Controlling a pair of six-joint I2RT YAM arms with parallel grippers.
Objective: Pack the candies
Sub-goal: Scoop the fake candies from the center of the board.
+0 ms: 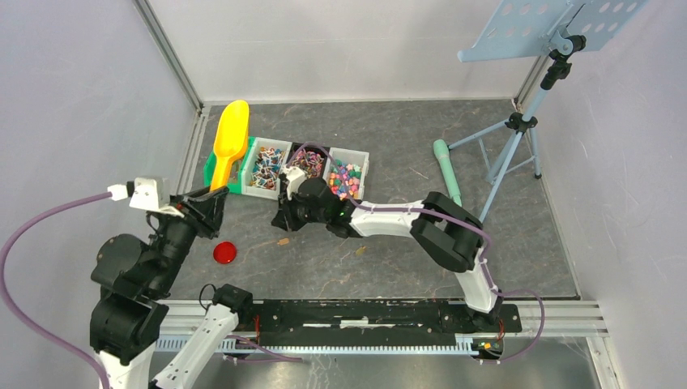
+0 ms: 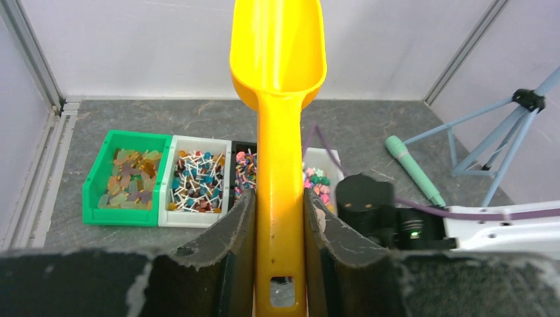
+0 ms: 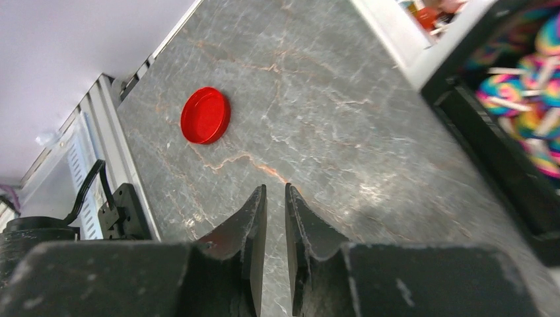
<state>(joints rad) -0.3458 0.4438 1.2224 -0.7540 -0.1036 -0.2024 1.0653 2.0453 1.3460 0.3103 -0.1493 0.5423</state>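
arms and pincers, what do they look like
Both arms are chunky black joints linked by white segments: left arm, right arm. A purple cable runs to each wrist. The left pincer and right pincer each have two flat black fingers with frayed edges.

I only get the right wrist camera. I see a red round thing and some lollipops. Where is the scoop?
Observer: The left end effector grips the scoop by its handle. Its bowl looks empty.
Operator: How many candy boxes are there?
Observer: Four bins of candies stand in a row. The green bin is at the left end.
Operator: Is anything else lying around?
Observer: A mint-green tube lies to the right of the bins, by the legs of a stand.
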